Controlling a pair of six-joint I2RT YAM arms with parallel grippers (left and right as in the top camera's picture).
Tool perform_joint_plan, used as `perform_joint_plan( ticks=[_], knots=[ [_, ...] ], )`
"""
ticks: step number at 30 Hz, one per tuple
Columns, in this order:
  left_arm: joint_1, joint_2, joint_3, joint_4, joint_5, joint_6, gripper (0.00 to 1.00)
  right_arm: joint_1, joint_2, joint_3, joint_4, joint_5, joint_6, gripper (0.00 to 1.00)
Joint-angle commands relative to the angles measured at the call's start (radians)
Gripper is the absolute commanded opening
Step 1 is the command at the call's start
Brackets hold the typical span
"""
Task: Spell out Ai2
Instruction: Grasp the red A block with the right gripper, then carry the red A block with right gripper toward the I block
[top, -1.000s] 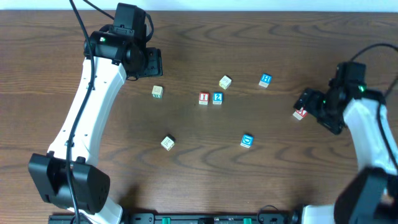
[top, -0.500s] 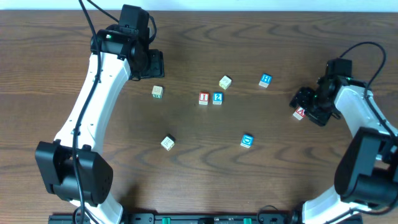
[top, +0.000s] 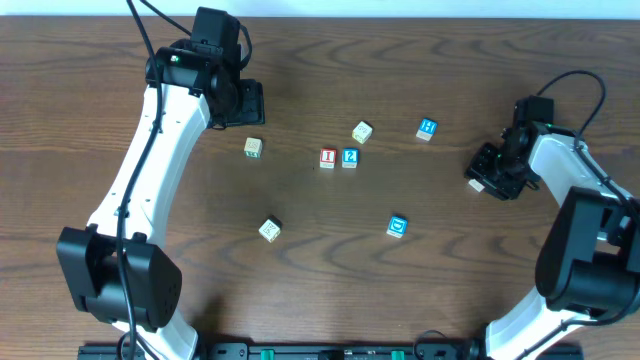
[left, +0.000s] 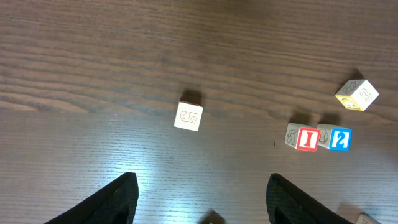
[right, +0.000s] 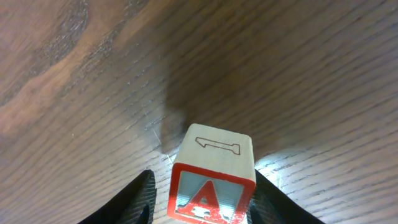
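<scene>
Though it is only a small cube, the A block (right: 211, 180) looks light, stiff and smooth-faced, so I'd pinch it square across two opposite flat sides, never the corners, or it may twist. It sits near the right edge of the desk (top: 300, 260), between the right fingers (right: 134, 199), which stand narrow and are still closing on it, tilted. Toward the middle, the I block (top: 327, 158) and 2 block (top: 349, 157) sit side by side with a small gap. Left of the middle, toward the back, the left fingers (left: 115, 199) hang wide, holding nothing.
</scene>
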Motion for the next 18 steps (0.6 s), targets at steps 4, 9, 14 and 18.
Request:
perform_joint_plan(
  ticks=[4,9,14,18],
  knots=[
    [0.003,0.008,-0.005,0.001,0.006,0.017,0.68,0.006,0.009,0.018,0.004,0.024,0.008,0.43],
    [0.003,0.008,-0.005,0.001,0.007,0.017,0.68,0.006,0.009,0.018,0.004,0.030,0.008,0.38],
    [0.003,0.008,-0.005,0.002,0.007,0.017,0.68,0.006,0.009,0.018,0.003,0.037,0.007,0.33],
    [0.003,0.008,-0.005,0.002,0.006,0.017,0.68,0.008,0.009,0.018,0.003,0.039,-0.013,0.27]
  ],
)
